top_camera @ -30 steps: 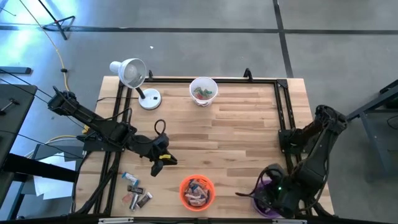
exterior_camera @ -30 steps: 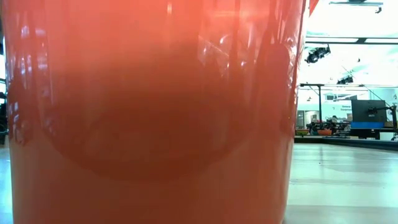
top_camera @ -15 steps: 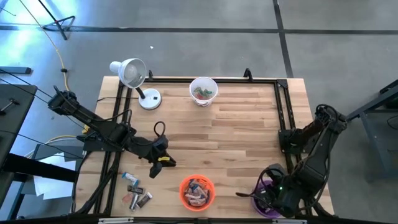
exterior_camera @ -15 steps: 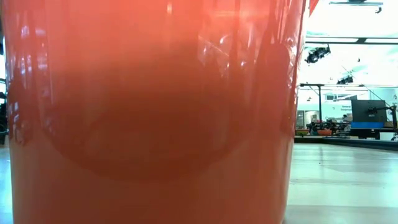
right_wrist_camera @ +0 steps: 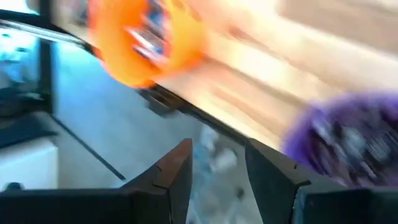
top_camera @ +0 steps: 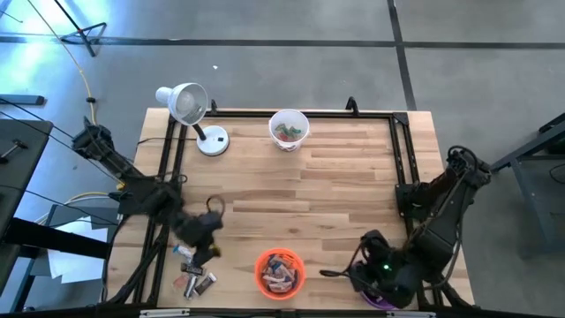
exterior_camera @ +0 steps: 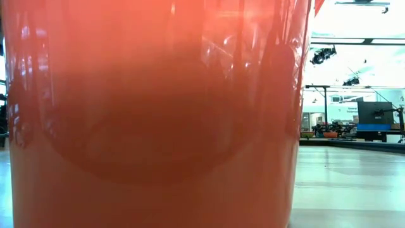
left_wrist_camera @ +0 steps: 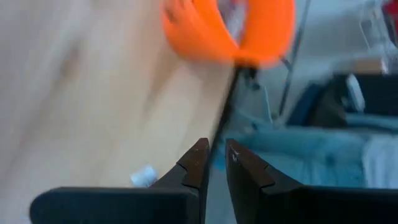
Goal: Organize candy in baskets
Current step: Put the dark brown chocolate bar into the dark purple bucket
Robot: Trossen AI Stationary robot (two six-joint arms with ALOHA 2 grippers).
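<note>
I'm seeing the right end effector (top_camera: 328, 274) hanging spread, grasping nothing, at the tabletop's (top_camera: 353, 190) front edge between the orange basket (top_camera: 280, 271) and the purple basket (top_camera: 375, 284) in the front right corner; the left end effector (top_camera: 205, 254) is hovering nearly clenched, a thin gap between empty fingers (left_wrist_camera: 198, 163), just over loose candy (top_camera: 195, 276) near the front left corner; the white basket (top_camera: 289, 129) is sitting at the back edge beside a lamp (top_camera: 187, 106).
</note>
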